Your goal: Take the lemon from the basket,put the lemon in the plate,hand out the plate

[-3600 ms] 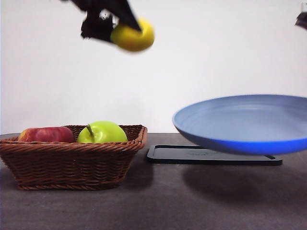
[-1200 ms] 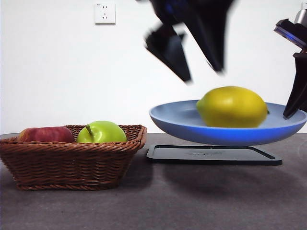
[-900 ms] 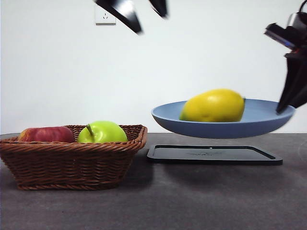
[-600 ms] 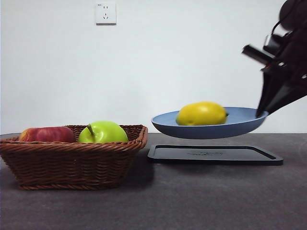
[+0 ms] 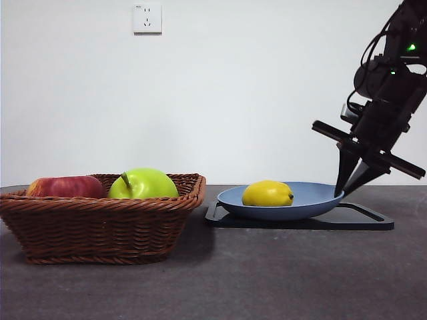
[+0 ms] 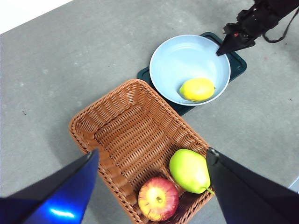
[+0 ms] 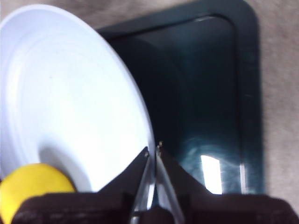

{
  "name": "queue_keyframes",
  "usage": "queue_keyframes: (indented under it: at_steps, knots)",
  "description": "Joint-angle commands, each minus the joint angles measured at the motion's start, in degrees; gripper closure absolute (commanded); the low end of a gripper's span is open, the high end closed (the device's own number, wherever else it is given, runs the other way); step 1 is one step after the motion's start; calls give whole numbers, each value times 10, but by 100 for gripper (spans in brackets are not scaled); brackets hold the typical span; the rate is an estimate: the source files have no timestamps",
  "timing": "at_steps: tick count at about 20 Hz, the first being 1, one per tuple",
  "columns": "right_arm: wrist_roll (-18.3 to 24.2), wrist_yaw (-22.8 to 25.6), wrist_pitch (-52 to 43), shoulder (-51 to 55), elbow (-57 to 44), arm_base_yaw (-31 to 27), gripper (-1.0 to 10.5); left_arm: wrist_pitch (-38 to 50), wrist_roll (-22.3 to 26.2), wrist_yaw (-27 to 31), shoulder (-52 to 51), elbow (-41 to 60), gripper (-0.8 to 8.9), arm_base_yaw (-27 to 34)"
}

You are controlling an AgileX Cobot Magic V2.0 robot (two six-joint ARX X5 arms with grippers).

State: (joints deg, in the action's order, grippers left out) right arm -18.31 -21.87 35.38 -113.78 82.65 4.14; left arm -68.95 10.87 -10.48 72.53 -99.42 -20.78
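Two apples, one red (image 5: 65, 187) and one yellow-green with a stem (image 5: 143, 183), lie side by side at one end of the single brown woven wicker basket (image 5: 100, 223), which stands nearest on the grey bench (image 5: 267, 280). Beyond it, one small bright-yellow lemon (image 5: 267, 193) rests inside the one wide light-blue round plate (image 5: 313, 200), and the plate sits on one flat black rectangular tray (image 5: 373, 220). The right hand (image 5: 344, 189) is pressed together on the plate's far rim, pinching it, while the left hand (image 6: 149, 186) hangs spread wide, high above the basket, holding nothing.
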Motion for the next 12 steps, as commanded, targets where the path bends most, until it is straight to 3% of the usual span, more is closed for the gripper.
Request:
queue_keyframes:
  at_steps: [1,3,8,12]
  knots:
    - [-6,-3,-6,-15,15,-4,943,3,2,-4,7,-11,413,-1]
    - [4,-3,-9,-14,15,-4,913,3,2,-3,7,-11,413,-1]
    - [17,-3,-10,-12,15,-4,642,3,0,-4,7,-11,413,-1]
    - [26,-2,1,11,15,-4,648,6,0,-4,7,-11,413,-1]
